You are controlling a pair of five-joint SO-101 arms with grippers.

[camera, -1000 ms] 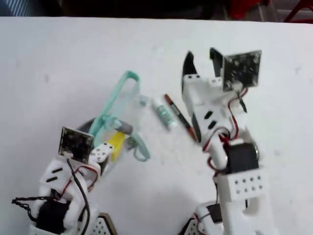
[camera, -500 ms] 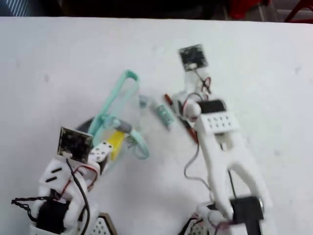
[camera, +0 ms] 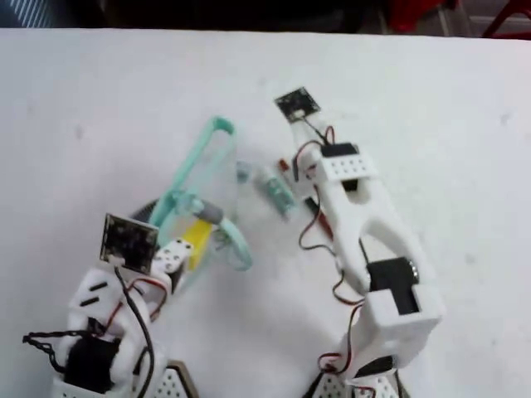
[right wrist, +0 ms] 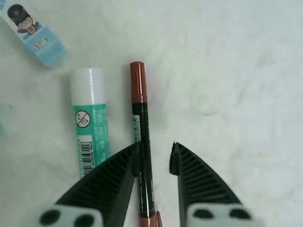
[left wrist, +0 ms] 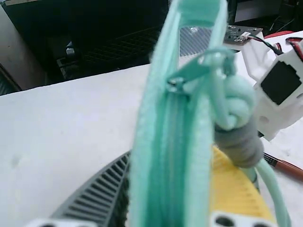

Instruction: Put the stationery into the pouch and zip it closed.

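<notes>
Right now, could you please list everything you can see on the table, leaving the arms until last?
clear pouch with mint-green zip edging: one, clear and mint, left of centre, clamped in the left gripper
zip pull cord with grey bead: one, mint and grey, on the pouch's zip
white-capped glue stick: one, white and teal, beside the pen
brown-capped black pen: one, between the right gripper's open fingers
small light-blue item with a cartoon figure: one, between glue stick and pouch
white table: one
left gripper: yellow and grey fingers
right gripper: black fingers
</notes>
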